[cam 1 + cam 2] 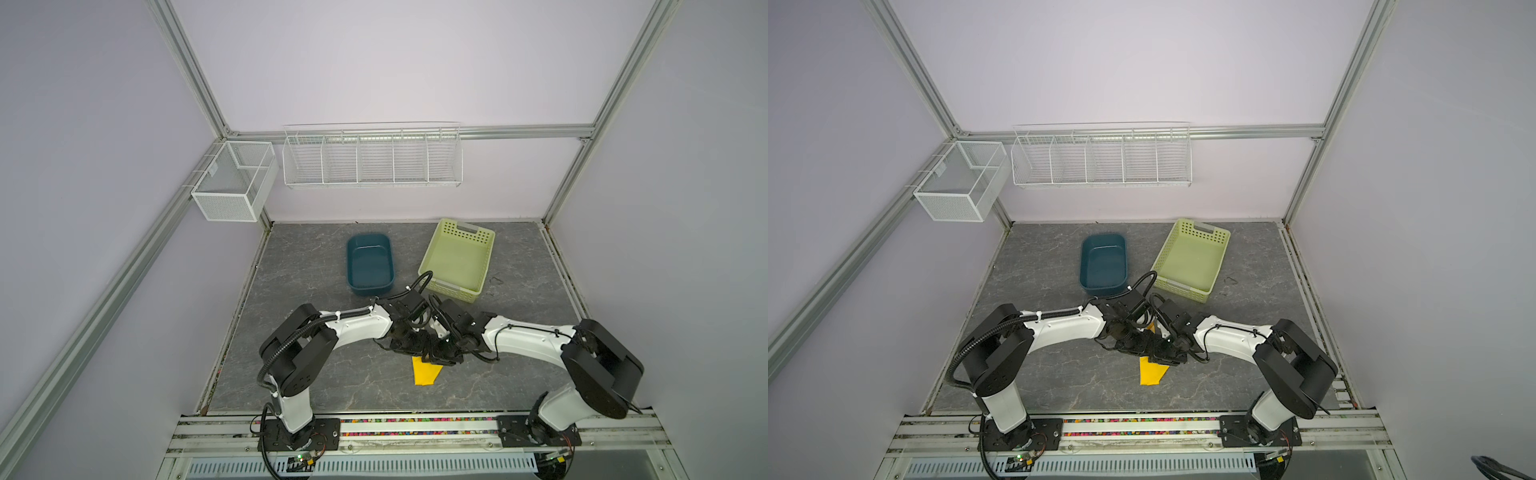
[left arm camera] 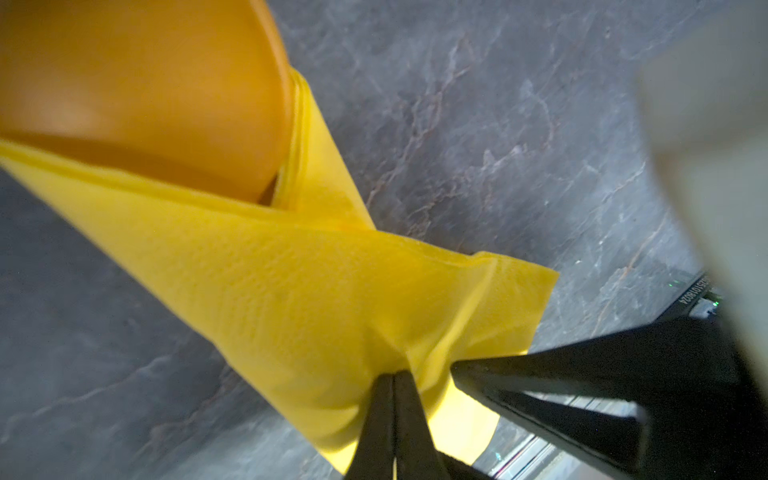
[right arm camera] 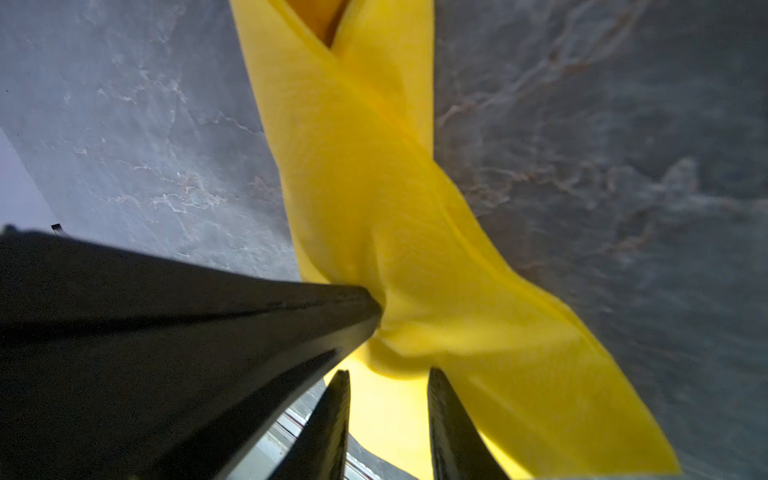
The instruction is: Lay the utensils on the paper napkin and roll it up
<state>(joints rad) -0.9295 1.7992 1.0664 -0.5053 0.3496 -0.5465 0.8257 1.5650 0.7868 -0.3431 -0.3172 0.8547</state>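
Note:
The yellow paper napkin (image 1: 424,372) lies folded into a loose roll on the grey table, and its near end sticks out below both grippers in both top views. In the left wrist view the orange utensils (image 2: 145,83) show inside the napkin's (image 2: 291,291) open end. My left gripper (image 2: 392,376) is shut, pinching a fold of the napkin. My right gripper (image 3: 388,374) stands open right beside it, its fingertips (image 3: 436,382) apart at the napkin's (image 3: 374,187) edge. The two grippers nearly touch above the roll (image 1: 1152,372).
A dark blue tub (image 1: 370,264) and a pale green perforated basket (image 1: 457,259) stand behind the arms. A white wire rack (image 1: 372,160) hangs on the back wall and a mesh box (image 1: 232,180) on the left wall. The table's front rail (image 1: 415,428) runs a short way in front of the napkin.

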